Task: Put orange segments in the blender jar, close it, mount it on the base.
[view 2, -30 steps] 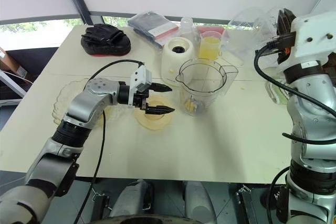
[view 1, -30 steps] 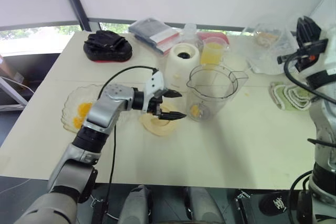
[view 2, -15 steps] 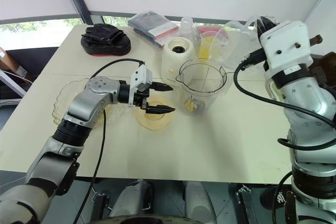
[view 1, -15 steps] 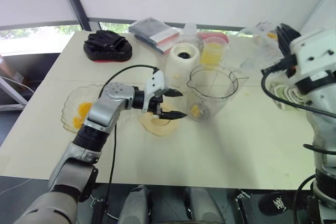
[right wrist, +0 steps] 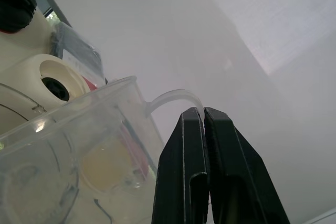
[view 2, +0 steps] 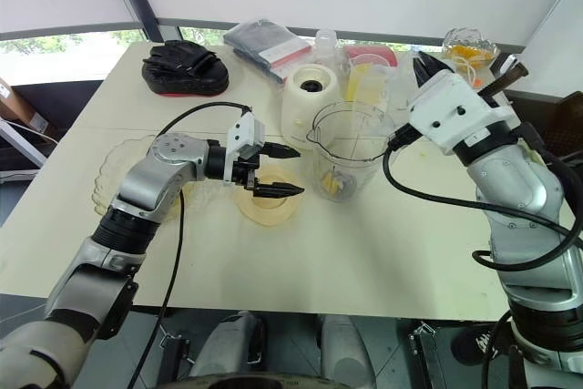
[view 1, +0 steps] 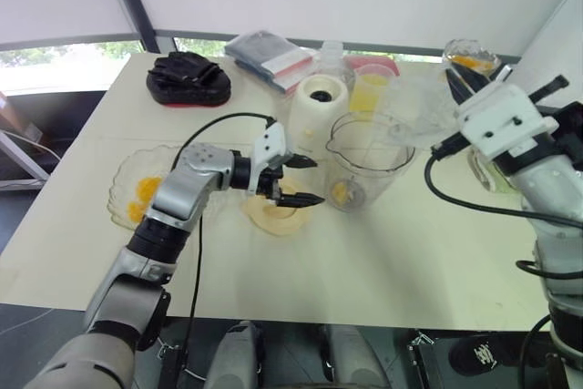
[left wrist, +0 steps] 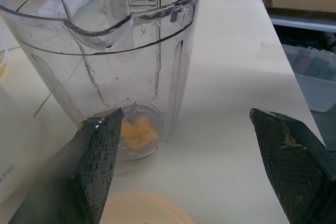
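the left hand (view 1: 305, 181) is hovering low over a pale round disc (view 1: 273, 218) on the table (view 1: 410, 261), just left of the blender jar (view 1: 369, 157). its fingers are spread wide and gripping nothing. it looks parked there to be ready for the disc, which may be the jar's cover. it could equally be waiting for another trip to the glass plate (view 1: 123, 184) at the left, where orange pieces (view 1: 146, 191) are lying.

the jar is standing upright in the middle of the table, long axis vertical. its mouth is opening straight up, uncovered, and its pouring lip is facing left toward that open hand. a few orange bits (left wrist: 137, 132) are sitting at the bottom of it.

the white base (view 1: 317, 107) is waiting just beside the jar, on its far left, socket facing up, so the mounting is not yet done.

the right hand (right wrist: 203, 113) is hanging in the air near the jar's right side, fingers pressed flat together. a faint clear shape is showing beside it, and i cannot tell whether the hand is pinching that.

my read is that some fruit is already loaded and covering the jar is coming up.
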